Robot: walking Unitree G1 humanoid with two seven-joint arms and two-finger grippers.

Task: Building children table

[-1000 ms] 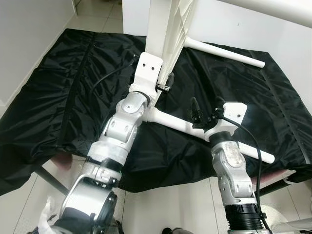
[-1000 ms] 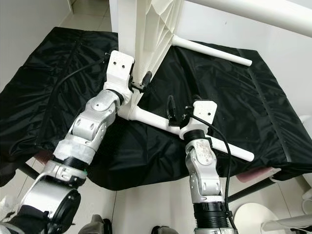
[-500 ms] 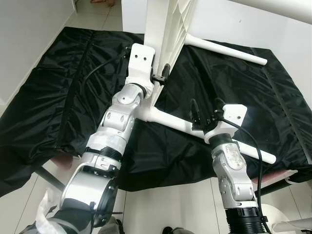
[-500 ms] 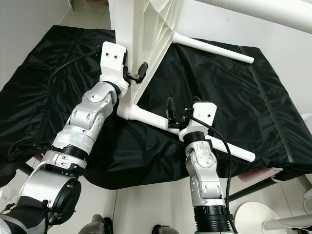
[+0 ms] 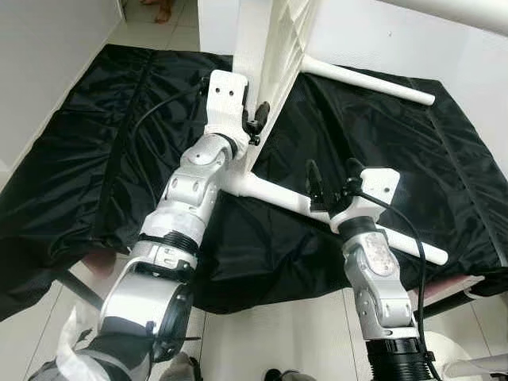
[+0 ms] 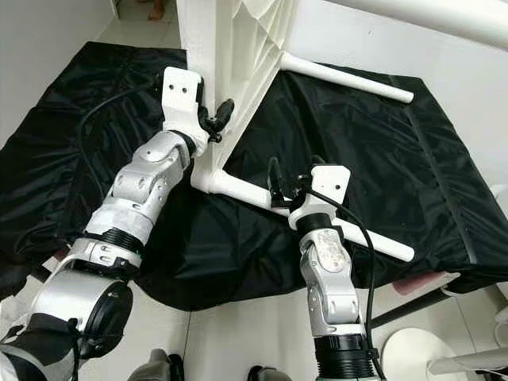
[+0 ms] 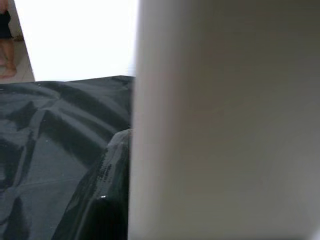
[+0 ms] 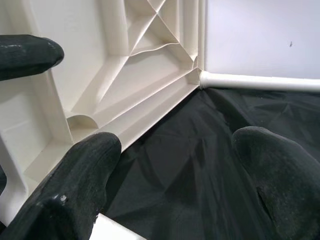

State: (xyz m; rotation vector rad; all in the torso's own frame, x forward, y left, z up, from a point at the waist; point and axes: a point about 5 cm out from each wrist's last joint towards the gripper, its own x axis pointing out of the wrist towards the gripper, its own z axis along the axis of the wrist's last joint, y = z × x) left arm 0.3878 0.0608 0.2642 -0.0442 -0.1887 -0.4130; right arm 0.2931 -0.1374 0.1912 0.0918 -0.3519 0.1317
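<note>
- Standing on its edge on the black-covered table (image 5: 95,143): white plastic tabletop (image 5: 274,48), ribbed underside turned toward the robot's right, probably so the leg sockets stay within reach.
- Near leg (image 5: 278,196): already in the tabletop's lower near corner, lying out across the black cover toward the robot's right, its free end close to the table's front right edge.
- Far leg (image 5: 365,79): seated at the far corner, lying along the back of the cover, well apart from both arms.
- Left gripper (image 5: 252,119): up against the near edge of the upright tabletop. One black finger lies on the ribbed side; the other is hidden behind the panel, so whether it clamps cannot be told. Judged purpose: steadying the panel so it does not tip.
- Left wrist view: a blurred white surface very close, black cover beyond it, and a person's bare foot (image 7: 6,65) on tiled floor (image 5: 151,16) far off.
- Right gripper (image 6: 287,186): fingers (image 8: 80,175) spread wide, held above the near leg partway along it, not closed on it. Its wrist view looks over the ribbed underside.
- Room: broad bare cover on the robot's left; white wall (image 5: 48,48) bounds that side. On the right, the table's front edge is near the leg end, so little margin there.
</note>
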